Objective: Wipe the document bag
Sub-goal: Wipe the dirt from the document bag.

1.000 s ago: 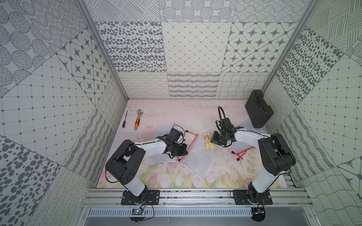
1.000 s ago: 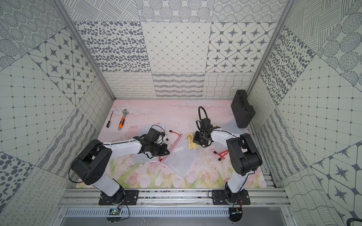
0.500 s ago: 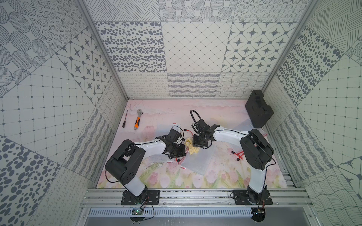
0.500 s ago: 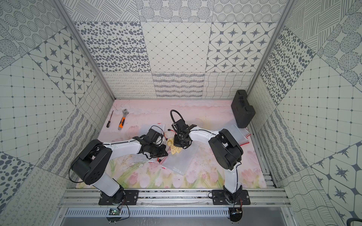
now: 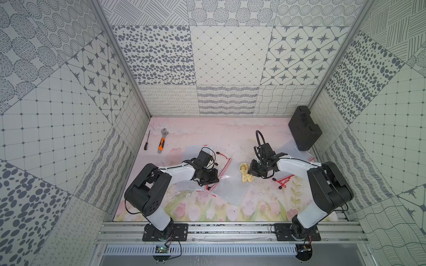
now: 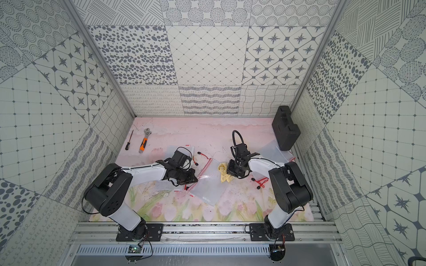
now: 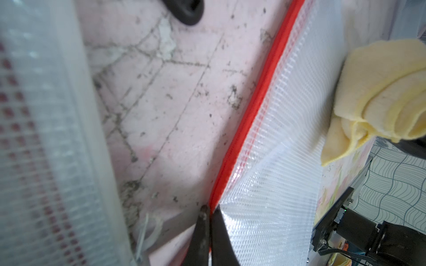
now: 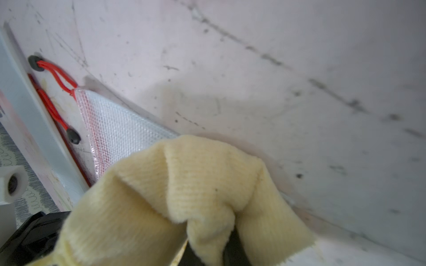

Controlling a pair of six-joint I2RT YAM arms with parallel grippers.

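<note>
Black hard case and orange-handled wrench lie well apart. Mid-mat, the left gripper pinches the red zip edge of the clear mesh-textured plastic document bag; the right gripper clamps a soft yellow cloth touching its edge.

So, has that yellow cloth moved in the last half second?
Yes. The yellow cloth, gripped by the right claw, slid across the clear bag, away from the wrench toward the black case.
</note>
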